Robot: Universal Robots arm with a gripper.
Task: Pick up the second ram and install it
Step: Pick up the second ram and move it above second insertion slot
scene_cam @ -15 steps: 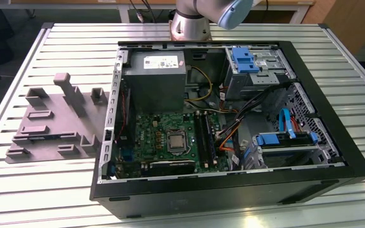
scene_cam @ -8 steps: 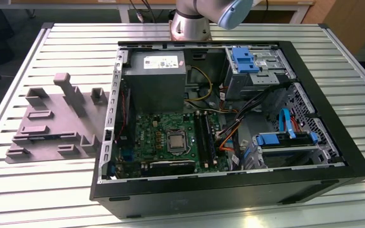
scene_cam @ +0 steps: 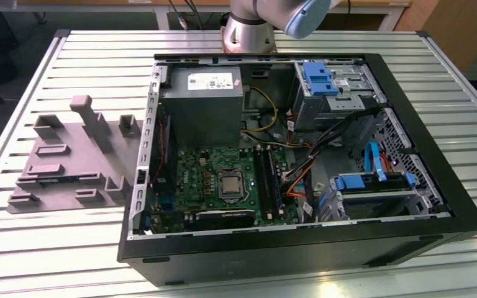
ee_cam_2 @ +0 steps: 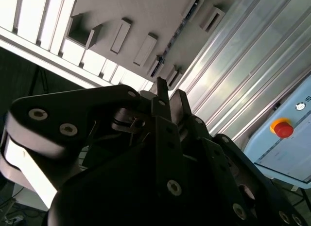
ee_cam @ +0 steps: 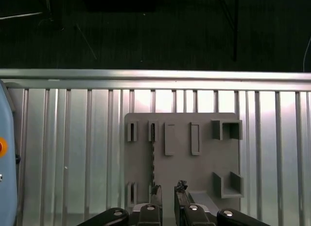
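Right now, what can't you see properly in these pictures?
- Ram: in the first wrist view it stands edge-on in the holder, so its chips and label are hidden.
- Arm: the exterior view's top edge cuts it off.
- PC slots: too small in the exterior view to tell if a stick sits in them.
- Hand: in the first wrist view the picture's edge cuts off all but its open fingertips.
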